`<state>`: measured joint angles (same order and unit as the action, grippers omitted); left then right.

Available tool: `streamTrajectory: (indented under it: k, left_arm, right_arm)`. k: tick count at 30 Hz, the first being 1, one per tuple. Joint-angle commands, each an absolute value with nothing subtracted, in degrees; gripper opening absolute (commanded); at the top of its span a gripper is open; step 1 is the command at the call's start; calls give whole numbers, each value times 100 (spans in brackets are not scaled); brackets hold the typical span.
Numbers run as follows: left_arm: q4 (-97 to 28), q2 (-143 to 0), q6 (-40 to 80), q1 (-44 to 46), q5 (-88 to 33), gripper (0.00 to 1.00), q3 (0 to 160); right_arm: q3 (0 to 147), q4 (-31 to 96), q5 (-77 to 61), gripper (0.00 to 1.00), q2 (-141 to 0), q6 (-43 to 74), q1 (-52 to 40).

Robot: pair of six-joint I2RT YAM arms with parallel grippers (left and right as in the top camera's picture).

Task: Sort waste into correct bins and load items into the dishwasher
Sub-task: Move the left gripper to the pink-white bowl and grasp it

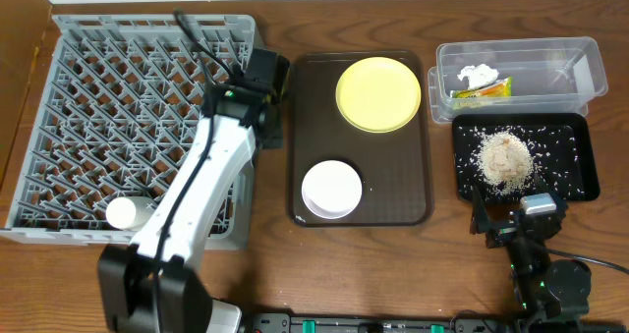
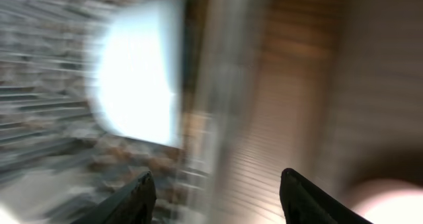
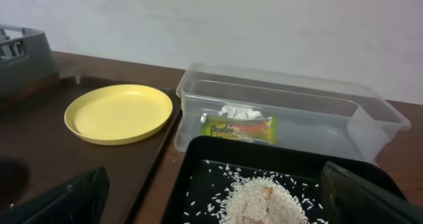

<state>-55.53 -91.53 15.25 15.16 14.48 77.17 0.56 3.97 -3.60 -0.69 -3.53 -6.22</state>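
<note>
Plate (image 1: 378, 94): yellow, lying flat at the far end of the brown tray (image 1: 393, 176), right of the rack (image 1: 59, 127); not yet loaded.
Handling: I judge it light, stiff and slick; I'd pinch its raised rim at the left edge.
Bowl (image 1: 331, 189): white, at the near end of the same tray, apart from the plate; rigid, so take it by the wall.
Left fingers (image 2: 129, 201): spread, nothing between them, over the rack's right edge; my view is smeared.
Right fingers (image 3: 66, 201): spread and empty, just near of the black tray (image 1: 575, 127).
Around: rice (image 1: 504, 156) on the black tray; wrapper (image 1: 482, 90) and tissue (image 1: 477, 76) in the tub (image 1: 521, 50).
In the way: the brown tray's lip and the rack's wall.
</note>
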Motion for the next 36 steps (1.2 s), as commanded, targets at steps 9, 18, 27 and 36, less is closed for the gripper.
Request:
streamTrajectory:
  k: [9,18,27,36]
  left_arm:
    - [-5531,-9467,1553,1599,-1103,59,7091]
    - [-4869,-10132,1557,1863,-1632,45,6401]
    - [-4357,-10276,1553,1909,-2534,25,6396]
    - [-4010,-10370,1559,2530,-2285,25,6394]
  right_arm:
    - [32,392,-346,99,-49,-283,-607]
    - [32,392,-346,99,-49,-283,-607]
    - [32,392,-346,99,-49,-283,-607]
    - [32,390,-346,99,-49,-283,-607]
